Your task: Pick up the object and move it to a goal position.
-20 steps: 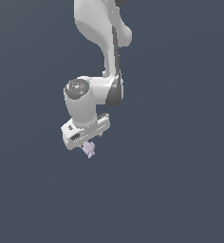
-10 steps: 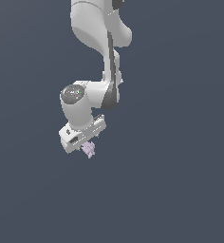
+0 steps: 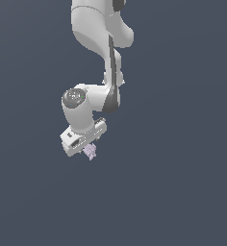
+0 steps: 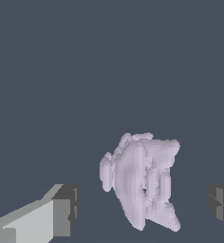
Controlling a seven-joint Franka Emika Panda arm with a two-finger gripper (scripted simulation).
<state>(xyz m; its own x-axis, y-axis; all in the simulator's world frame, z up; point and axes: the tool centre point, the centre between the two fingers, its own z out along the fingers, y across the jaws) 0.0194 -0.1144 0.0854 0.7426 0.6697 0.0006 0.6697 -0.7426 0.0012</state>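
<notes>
— Below the gripper (image 3: 90,150), what hangs there?

— One object (image 3: 90,152): a small pale lilac-pink lump, bumpy and ridged, far smaller than the white gripper body above it.

— Is it gripped?

— In the wrist view the object (image 4: 141,184) sits between two dark finger pads (image 4: 66,203), one on each side, with a gap showing on both sides. I cannot tell whether the fingers actually hold it.

— How many arms?

— One arm (image 3: 98,53), one gripper. Plain dark grey-blue backdrop lies open all around the gripper, no edges visible.
</notes>
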